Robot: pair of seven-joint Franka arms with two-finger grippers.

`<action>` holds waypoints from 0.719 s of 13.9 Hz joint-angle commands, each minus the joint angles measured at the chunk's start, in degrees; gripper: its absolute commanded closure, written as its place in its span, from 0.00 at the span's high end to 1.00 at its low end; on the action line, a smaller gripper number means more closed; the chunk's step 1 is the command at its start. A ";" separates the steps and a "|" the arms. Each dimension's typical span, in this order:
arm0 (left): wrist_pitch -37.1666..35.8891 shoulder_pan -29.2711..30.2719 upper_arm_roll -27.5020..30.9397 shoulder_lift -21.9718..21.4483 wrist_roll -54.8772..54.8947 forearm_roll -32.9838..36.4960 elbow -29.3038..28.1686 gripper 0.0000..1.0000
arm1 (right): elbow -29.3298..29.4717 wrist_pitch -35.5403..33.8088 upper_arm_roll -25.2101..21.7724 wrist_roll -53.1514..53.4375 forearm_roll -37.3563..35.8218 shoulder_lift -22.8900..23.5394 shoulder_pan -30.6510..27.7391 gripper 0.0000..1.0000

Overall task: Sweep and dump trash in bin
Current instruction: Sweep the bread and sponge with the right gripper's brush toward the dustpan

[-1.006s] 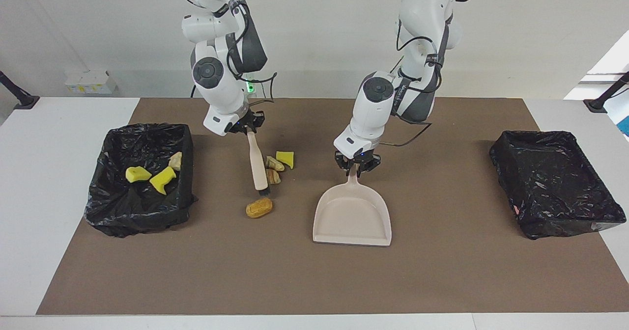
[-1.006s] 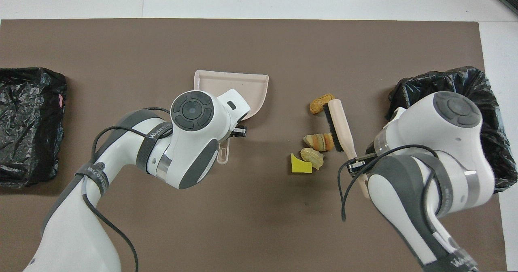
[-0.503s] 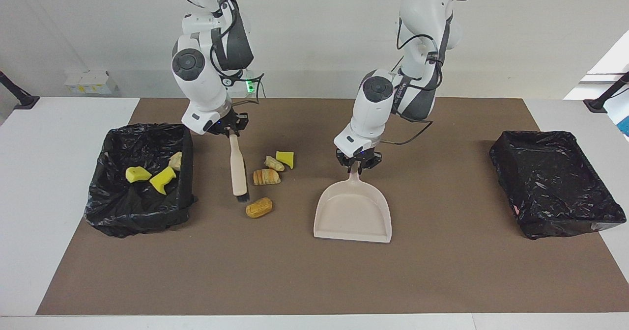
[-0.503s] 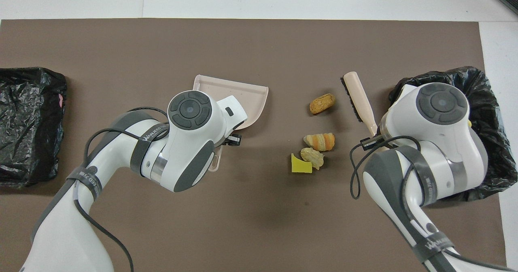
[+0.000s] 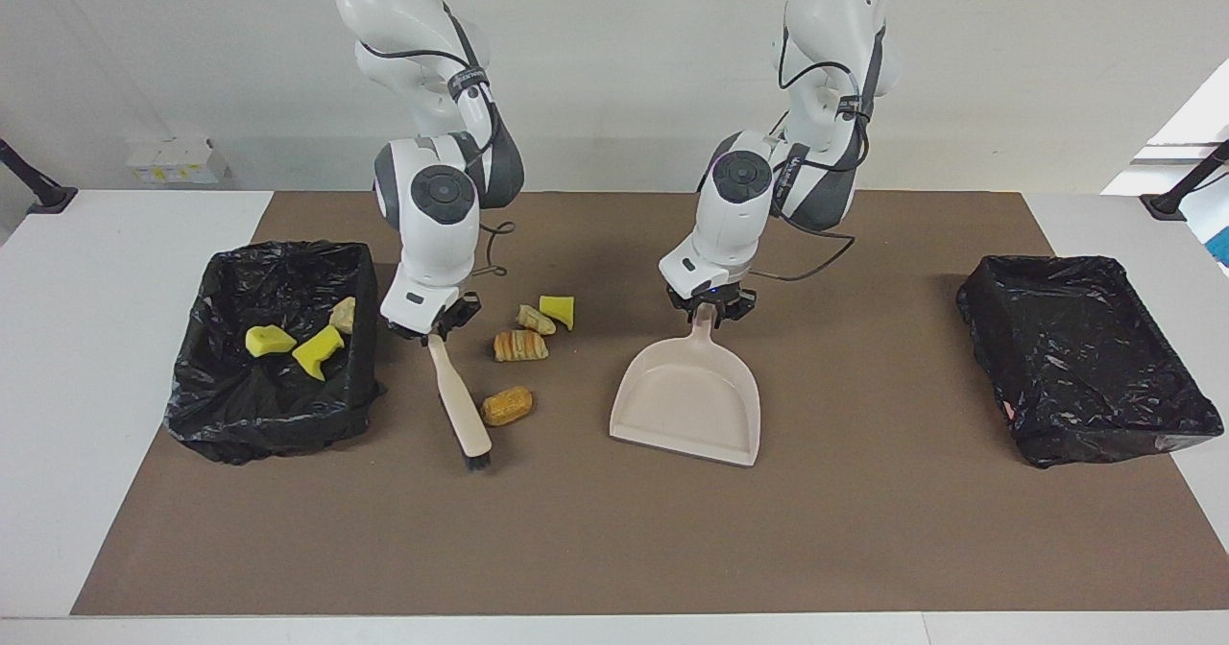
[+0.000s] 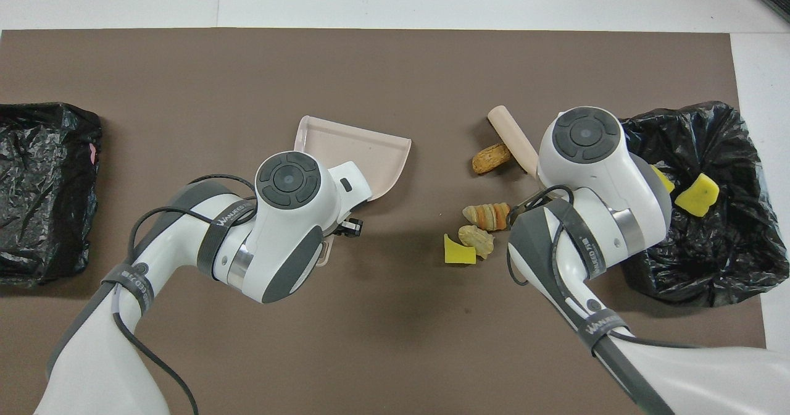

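Though near trash (image 5: 506,405), dustpan (image 5: 688,403) apart

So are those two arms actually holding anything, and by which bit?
Yes. The right gripper holds the brush by its handle end. The left gripper is at the dustpan handle's tip.

Four trash pieces (image 5: 523,347) are lying on the mat (image 5: 614,549) btwn the brush (image 5: 459,405) and the dustpan (image 5: 687,400), w/ the brush sitting toward the right arm's end. Three more pieces (image 5: 300,338) are lying in the bin (image 5: 274,434) at that end. A 2nd bin (image 5: 1080,357) is sitting at the left arm's end, well apart from the dustpan.
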 commanded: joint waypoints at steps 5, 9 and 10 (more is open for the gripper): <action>0.64 -0.47 0.61 -1.58 1.82 0.08 -0.09 0.04 | -2.45 -5.79 1.42 -11.98 5.84 -4.00 5.31 0.00; -6.80 -0.38 0.79 -4.90 11.36 6.03 0.79 0.00 | -1.93 -8.69 1.42 -12.69 8.32 -4.79 6.73 0.00; -9.09 -0.29 1.05 -6.39 16.19 6.93 0.80 0.00 | -0.97 -9.48 1.34 -12.69 8.41 -4.70 6.03 0.00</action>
